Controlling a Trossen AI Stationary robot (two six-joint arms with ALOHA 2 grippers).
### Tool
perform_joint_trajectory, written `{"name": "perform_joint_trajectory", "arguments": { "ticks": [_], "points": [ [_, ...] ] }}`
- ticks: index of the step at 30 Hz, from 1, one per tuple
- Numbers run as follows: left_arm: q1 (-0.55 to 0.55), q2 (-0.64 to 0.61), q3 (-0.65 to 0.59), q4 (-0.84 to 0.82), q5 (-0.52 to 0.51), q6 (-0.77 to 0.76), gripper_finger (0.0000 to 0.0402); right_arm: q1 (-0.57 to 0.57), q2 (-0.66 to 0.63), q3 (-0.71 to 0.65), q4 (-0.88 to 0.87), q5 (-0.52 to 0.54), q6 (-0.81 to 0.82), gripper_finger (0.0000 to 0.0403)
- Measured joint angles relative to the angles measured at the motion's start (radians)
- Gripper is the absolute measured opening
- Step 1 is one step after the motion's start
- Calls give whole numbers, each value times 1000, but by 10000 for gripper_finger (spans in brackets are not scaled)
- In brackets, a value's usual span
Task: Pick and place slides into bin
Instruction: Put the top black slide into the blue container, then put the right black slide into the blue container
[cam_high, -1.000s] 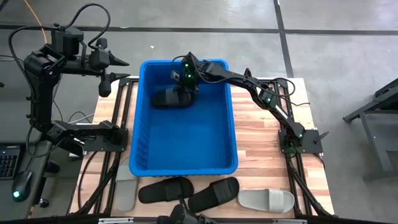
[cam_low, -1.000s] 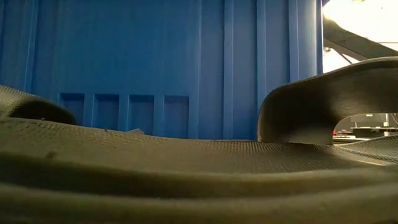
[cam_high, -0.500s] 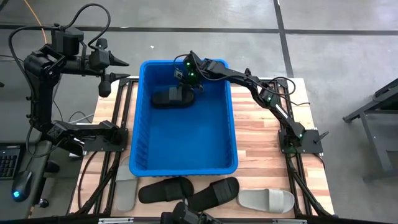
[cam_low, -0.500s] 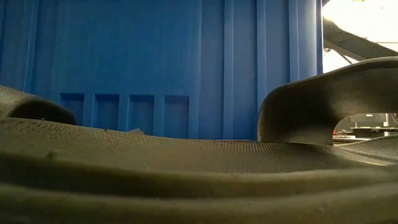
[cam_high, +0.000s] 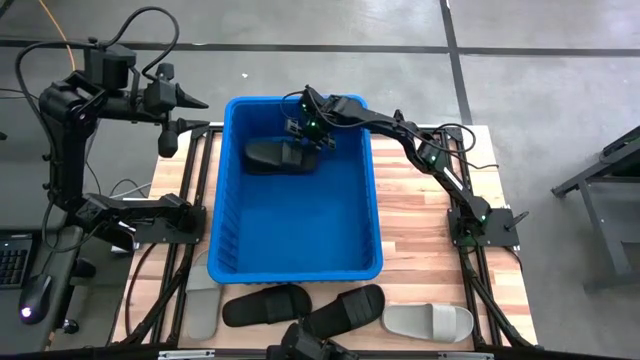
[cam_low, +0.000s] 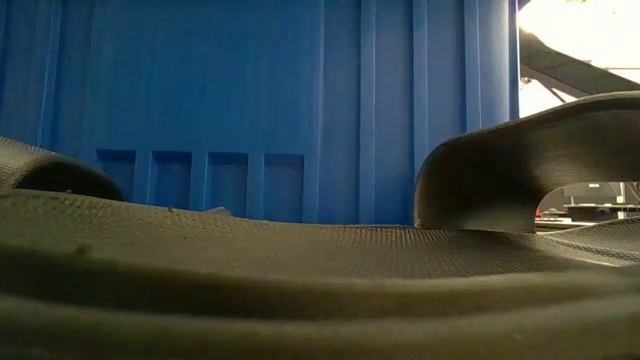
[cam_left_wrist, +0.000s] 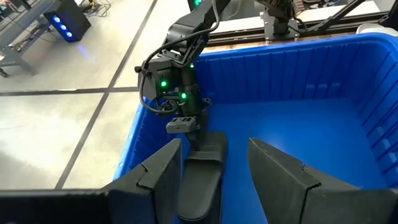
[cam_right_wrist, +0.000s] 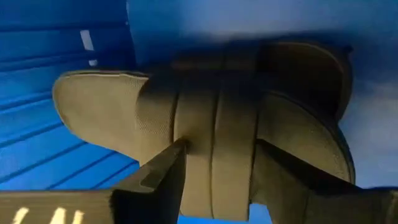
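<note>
— So where did we have the right gripper (cam_high: 308, 140) at that point?

— Reaching into the far end of the bin (cam_high: 372, 215), directly over the black sandal (cam_high: 280, 155) lying on the bin floor. In the right wrist view we saw our two fingers (cam_right_wrist: 155, 174) spread, one on each side of the strap, with blue floor showing around the sandal. We judged the fingers apart and gripping nothing, though we could not tell whether a tip touched the strap.

— And which way did the sandal lie?

— Its long axis ran across the bin's width, one end pointing toward the left wall, the other under the gripper. So the gripper stood at the sandal's right-hand end, not over its middle.

— What did the next move turn on?

— We thought a straight lift up and out, clear of the near wall, would leave the sandal where it lay.

— And the left gripper (cam_left_wrist: 214, 168)?

— Held high beyond the bin's far left corner, fingers partly open, empty, looking down into the bin.

— What was left to do?

— Four sandals at the table's near edge: a grey one (cam_high: 203, 308), two black ones (cam_high: 265, 303) (cam_high: 345, 309), and a pale one (cam_high: 428, 322). The pale one lay nearer our right arm, the grey one nearer our left.
</note>
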Motion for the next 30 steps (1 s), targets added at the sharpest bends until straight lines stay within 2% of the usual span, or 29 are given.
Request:
{"name": "perform_joint_trajectory", "arguments": {
  "ticks": [10, 20, 23, 26, 30],
  "points": [
    [0, 23, 0, -35, 0, 1, 172, -26, -29, 35, -51, -35, -25, 173],
    [0, 31, 0, -57, -2, 4, 172, -45, -77, 35, -131, -183, -110, 173],
    [0, 29, 0, -56, -2, -52, 172, -40, -98, 35, -153, -265, -144, 172],
    [0, 27, 0, -56, 4, -165, 172, -19, -128, 35, -166, -296, -162, 173],
    [0, 21, 0, -56, 101, -308, 172, 18, -191, 36, -172, -325, -210, 172]
  ]
}}
